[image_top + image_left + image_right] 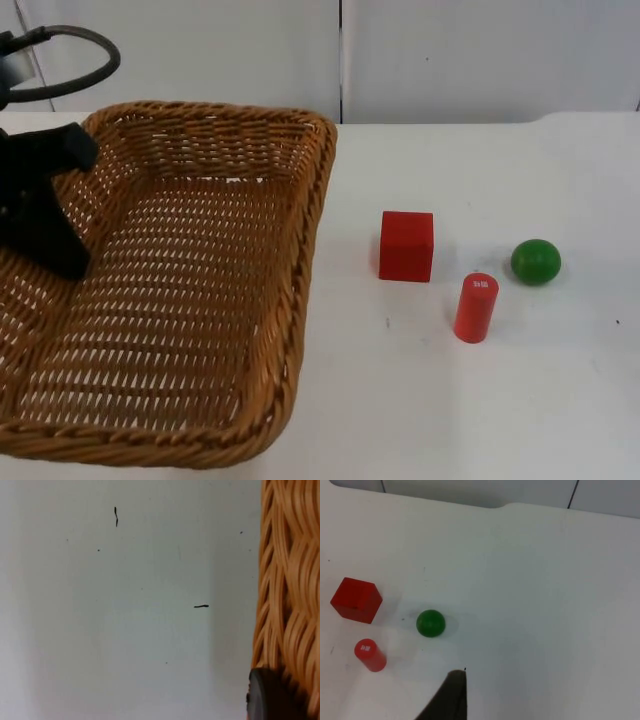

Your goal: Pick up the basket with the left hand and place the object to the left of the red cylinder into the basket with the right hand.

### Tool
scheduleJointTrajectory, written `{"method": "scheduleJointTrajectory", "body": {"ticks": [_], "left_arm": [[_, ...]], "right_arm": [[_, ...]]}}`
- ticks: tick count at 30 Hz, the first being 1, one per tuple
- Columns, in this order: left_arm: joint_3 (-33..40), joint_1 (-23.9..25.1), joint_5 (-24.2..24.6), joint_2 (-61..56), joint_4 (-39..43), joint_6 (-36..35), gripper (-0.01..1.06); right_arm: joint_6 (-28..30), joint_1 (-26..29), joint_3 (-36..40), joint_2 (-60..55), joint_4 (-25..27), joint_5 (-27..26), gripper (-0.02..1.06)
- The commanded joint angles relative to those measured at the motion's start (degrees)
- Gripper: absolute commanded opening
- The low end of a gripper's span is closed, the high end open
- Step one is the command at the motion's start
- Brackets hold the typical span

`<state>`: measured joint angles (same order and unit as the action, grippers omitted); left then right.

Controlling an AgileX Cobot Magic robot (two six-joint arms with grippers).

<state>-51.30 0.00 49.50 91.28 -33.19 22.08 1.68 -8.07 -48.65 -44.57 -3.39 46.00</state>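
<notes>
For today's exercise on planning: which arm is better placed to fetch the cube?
Right. The cube sits left of the cylinder on the table's right half, in the right wrist view with the ball. The left pincer is at the basket rim.

White table point(450, 400), grey partition wall point(480, 60)

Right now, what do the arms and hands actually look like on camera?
Left hand, at the basket rim: matte black, blocky, no markings visible; its fingertip is dark and rounded. Right hand, above the table: one black, tapered fingertip, unmarked.
</notes>
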Motion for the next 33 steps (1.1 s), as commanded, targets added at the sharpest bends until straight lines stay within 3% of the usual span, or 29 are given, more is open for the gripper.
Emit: {"method": "scheduleJointTrajectory", "body": {"ticks": [1, 18, 22, 33], "left_arm": [[0.09, 0.08, -0.83, -0.98, -2.18, 0.58, 0.0], [0.09, 0.08, -1.55, -0.98, -2.17, 1.58, 0.0], [0.09, 0.08, -2.21, -0.98, -2.37, 1.58, 0.0], [0.09, 0.08, -2.35, -0.98, -2.26, 1.58, 0.0]], "right_arm": [[0.51, 0.38, -0.5, 0.15, 0.22, -0.03, 1.05], [0.51, 0.38, -2.65, -2.77, 0.8, -1.86, 1.05], [0.97, 0.38, -7.75, -9.42, 0.95, 0.64, 1.05], [4.82, 0.38, -17.72, -28.46, 0.95, -0.32, 1.05]]}}
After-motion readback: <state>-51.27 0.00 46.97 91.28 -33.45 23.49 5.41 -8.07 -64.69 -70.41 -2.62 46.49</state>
